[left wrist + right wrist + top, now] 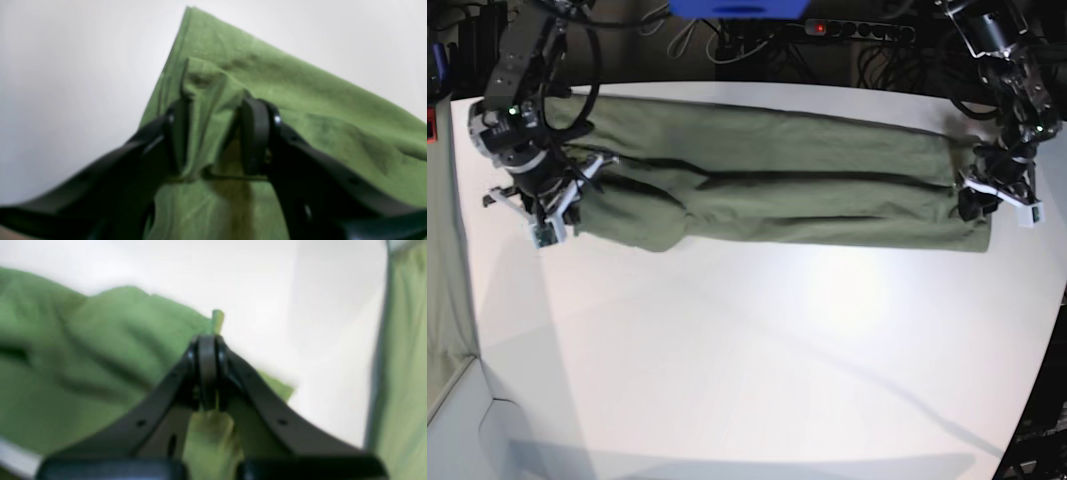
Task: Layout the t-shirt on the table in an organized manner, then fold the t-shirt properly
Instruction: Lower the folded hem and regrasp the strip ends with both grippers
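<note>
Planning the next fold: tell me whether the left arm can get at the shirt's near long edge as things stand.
Probably yes. The left gripper sits at the t-shirt end, right beside that edge, with bare table in front. But its jaws pinch a bunch of cloth, so it would have to let go first.

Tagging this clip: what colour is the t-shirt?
Plain olive green t-shirt; clearest in the base view.

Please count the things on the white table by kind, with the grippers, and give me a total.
t-shirt, green: 1
left gripper and right gripper, black: 2
table, white: 1
Total: 4
</note>
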Robot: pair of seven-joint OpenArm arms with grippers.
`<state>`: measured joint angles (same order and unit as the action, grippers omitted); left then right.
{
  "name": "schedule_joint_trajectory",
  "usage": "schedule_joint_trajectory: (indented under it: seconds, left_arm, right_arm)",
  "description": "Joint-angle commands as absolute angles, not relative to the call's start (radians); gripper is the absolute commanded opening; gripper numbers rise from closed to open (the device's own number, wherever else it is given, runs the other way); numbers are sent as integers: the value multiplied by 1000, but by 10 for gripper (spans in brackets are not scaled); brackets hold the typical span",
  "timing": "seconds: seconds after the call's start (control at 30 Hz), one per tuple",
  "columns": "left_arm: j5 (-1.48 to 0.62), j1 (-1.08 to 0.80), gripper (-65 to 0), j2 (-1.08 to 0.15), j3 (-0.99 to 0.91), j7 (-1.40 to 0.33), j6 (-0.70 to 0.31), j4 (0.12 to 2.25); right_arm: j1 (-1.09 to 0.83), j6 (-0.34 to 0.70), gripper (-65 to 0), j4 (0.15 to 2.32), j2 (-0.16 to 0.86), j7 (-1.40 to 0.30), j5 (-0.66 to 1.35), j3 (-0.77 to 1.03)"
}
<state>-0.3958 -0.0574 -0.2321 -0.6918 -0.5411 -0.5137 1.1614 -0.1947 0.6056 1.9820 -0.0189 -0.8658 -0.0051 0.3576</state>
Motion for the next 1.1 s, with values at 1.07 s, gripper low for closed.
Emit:
schedule_joint_trajectory:
  seconds: [1.07]
  left_arm:
    - [-340, -131, -183, -237, -696, -627, -484, 1299]
  right_arm:
    - [-242, 604, -650, 1649, -13, -656, -2, 432]
